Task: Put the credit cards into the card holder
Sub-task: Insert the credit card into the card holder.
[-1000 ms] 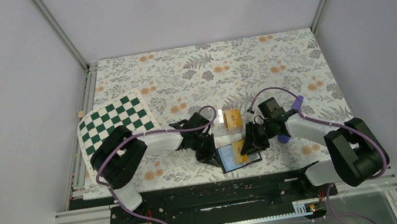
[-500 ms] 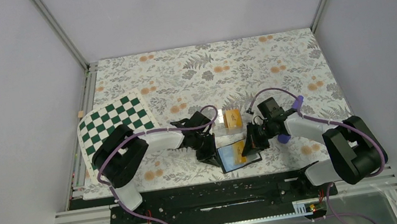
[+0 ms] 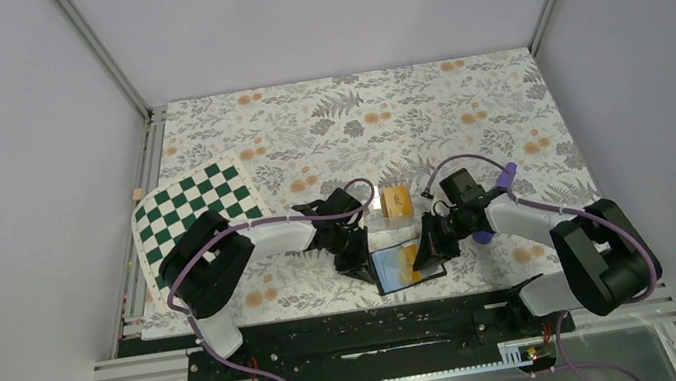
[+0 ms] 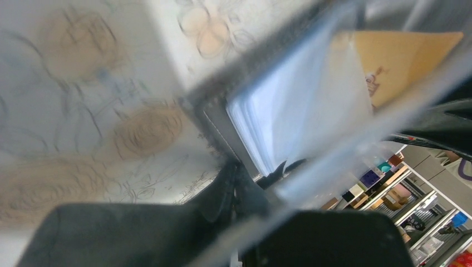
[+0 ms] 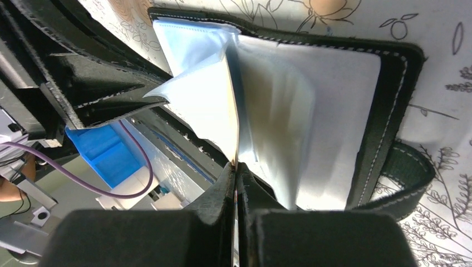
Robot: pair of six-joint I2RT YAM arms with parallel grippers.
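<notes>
Looking down from the top camera, one open wallet (image 3: 388, 270) lies at the lower middle of the floral table (image 3: 462, 101), between two arms. The left gripper (image 3: 363, 265) sits at its left edge and the right gripper (image 3: 423, 257) at its right, where one orange card (image 3: 410, 260) shows against the pale blue pocket. Just above the wallet, one clear box (image 3: 386, 202) holds more orange cards (image 3: 397, 200); their number cannot be told. One green-and-white checkerboard (image 3: 197, 212) lies at the left.

The left wrist view is blurred. The left gripper (image 4: 236, 181) is clenched, its tips at the wallet's (image 4: 300, 105) near corner; whether they pinch it I cannot tell. The card (image 4: 406, 55) is in the upper right, and its small reddish mark is too blurred to read.

In the right wrist view, the right gripper (image 5: 235, 169) is clamped on the card (image 5: 233, 111), seen edge-on and standing between the wallet's (image 5: 389, 100) blue-grey pockets. One snap tab (image 5: 409, 167) curls out at the right.
</notes>
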